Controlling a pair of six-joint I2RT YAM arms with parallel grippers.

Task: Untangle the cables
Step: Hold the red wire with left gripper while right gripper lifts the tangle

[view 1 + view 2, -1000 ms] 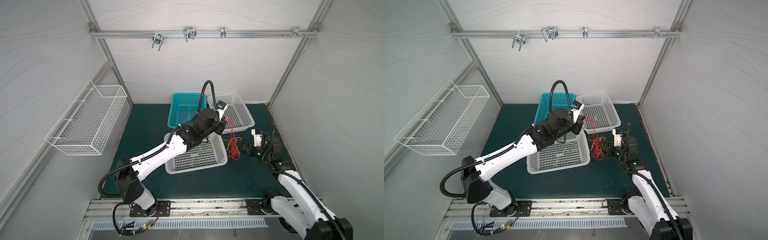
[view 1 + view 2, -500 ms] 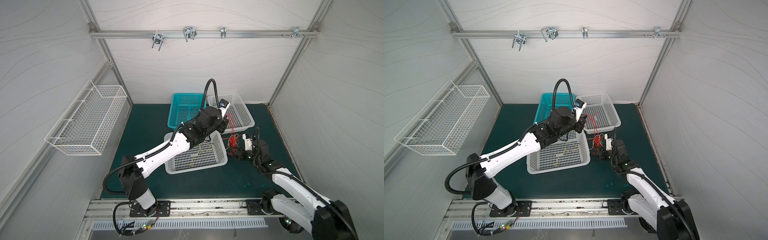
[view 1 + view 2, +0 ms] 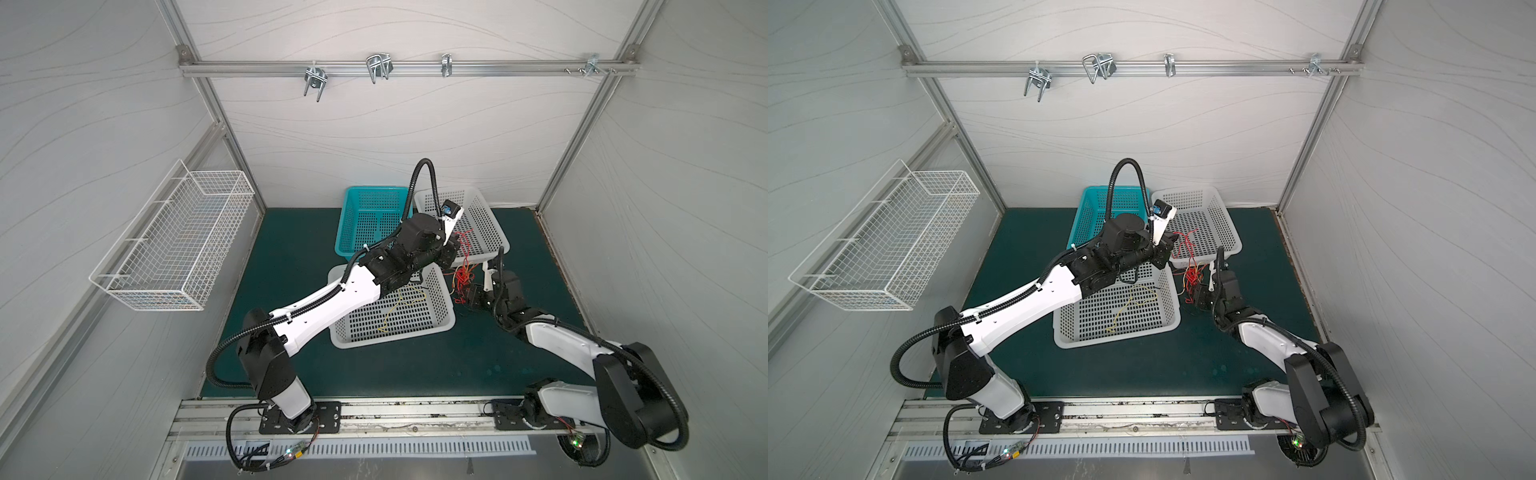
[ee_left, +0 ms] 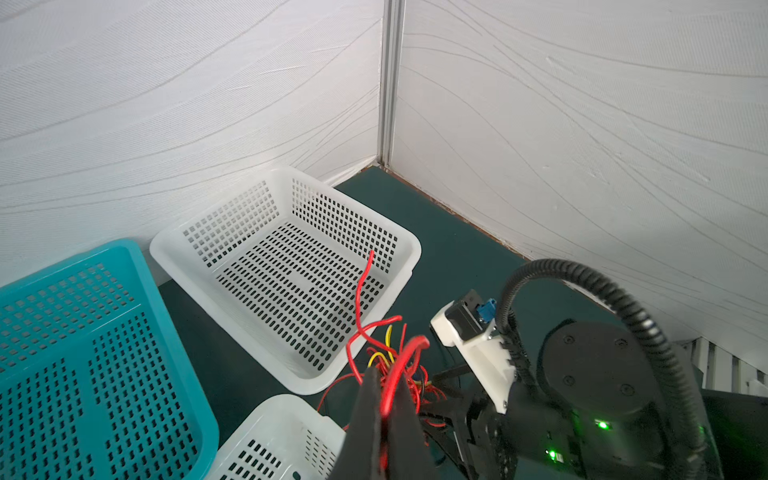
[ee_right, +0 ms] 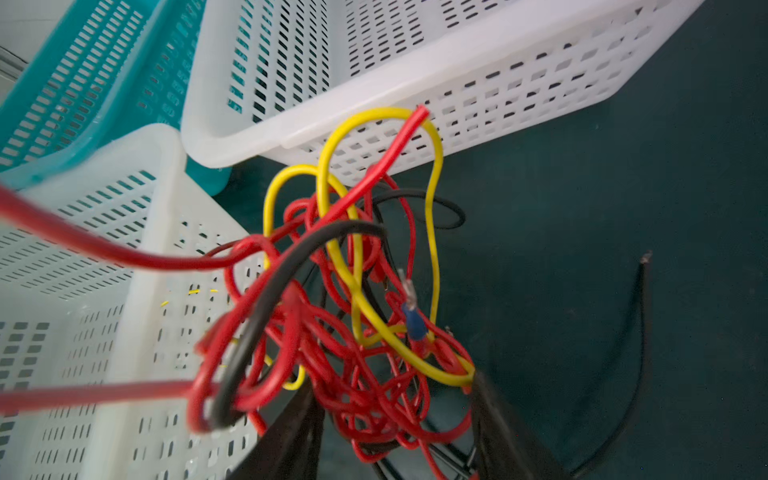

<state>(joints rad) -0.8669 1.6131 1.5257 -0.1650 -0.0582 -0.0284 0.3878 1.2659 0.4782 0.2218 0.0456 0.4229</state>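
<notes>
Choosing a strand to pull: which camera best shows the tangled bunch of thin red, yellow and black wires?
Right wrist view: the wire bunch fills it, loops distinct. Left wrist view shows part of it behind the left gripper; both top views show a small red clump.

No text, label, brand, number or sign can be read on anything in these views.

We count two white baskets, near basket [image 3: 390, 338] and far basket [image 3: 449, 191], one teal basket [image 3: 343, 224], one wire basket [image 3: 174, 241], one bunch of cables [image 3: 463, 276], one loose yellow wire [image 3: 401, 309].
</notes>
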